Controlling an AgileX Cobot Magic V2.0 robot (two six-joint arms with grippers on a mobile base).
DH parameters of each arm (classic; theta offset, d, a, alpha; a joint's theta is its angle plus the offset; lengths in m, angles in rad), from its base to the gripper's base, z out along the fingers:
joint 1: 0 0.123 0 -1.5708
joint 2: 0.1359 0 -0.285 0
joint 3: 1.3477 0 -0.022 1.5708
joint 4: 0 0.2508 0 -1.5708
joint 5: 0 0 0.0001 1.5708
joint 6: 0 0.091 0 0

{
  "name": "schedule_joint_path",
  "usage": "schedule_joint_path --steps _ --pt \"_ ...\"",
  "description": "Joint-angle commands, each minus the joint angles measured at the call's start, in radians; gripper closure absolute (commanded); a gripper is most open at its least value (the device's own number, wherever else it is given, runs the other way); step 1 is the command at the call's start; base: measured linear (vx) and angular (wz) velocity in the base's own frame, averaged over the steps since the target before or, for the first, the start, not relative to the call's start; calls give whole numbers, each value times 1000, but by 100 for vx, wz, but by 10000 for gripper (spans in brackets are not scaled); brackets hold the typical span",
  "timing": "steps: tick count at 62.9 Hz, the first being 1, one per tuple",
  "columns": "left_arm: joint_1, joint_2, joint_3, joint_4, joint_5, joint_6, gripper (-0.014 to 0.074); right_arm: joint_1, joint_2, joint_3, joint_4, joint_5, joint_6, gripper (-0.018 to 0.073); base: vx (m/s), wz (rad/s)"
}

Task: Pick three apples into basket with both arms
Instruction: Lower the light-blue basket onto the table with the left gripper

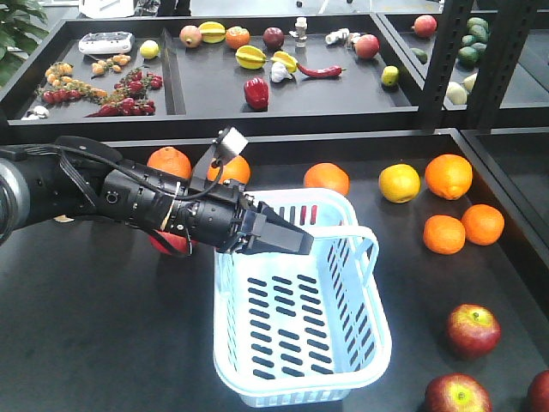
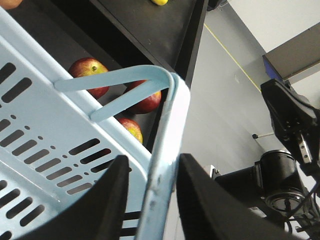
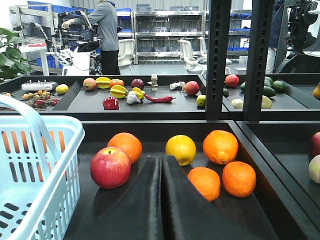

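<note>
The pale blue basket (image 1: 300, 318) stands mid-table with its handle (image 1: 347, 232) raised. My left gripper (image 1: 296, 243) reaches in from the left and is closing. Its fingers straddle the handle (image 2: 167, 130); the right finger touches it and a gap shows on the left. Three dark red apples (image 1: 472, 330) (image 1: 457, 395) (image 1: 540, 390) lie on the table right of the basket; the left wrist view shows them (image 2: 90, 75) (image 2: 146, 100) (image 2: 131, 129) beyond the handle. My right gripper (image 3: 162, 159) is shut and empty, low over the table. One apple (image 3: 110, 167) sits just to its left, beside the basket (image 3: 45, 165).
Several oranges (image 1: 448, 175) (image 1: 443, 233) (image 1: 482, 223) (image 1: 326, 178) and a yellow citrus (image 1: 399, 182) lie behind and right of the basket. A red fruit (image 1: 171, 243) is half hidden under my left arm. Rear trays (image 1: 283, 94) hold mixed produce. A black post (image 1: 446, 60) stands at the right.
</note>
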Motion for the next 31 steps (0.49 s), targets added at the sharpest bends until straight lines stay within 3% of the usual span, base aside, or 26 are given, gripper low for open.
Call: schedule_joint_path --steps 1,18,31 --pt "-7 -52 -34 -17 -18 5 599 -5 -12 13 -8 -71 -3 564 0 0" --pt "-7 -52 -34 -16 -16 -31 520 -5 -12 13 -8 -71 -3 564 0 0" --pt "-7 -52 -34 -16 4 -54 306 -5 -12 13 -8 -71 -3 564 0 0"
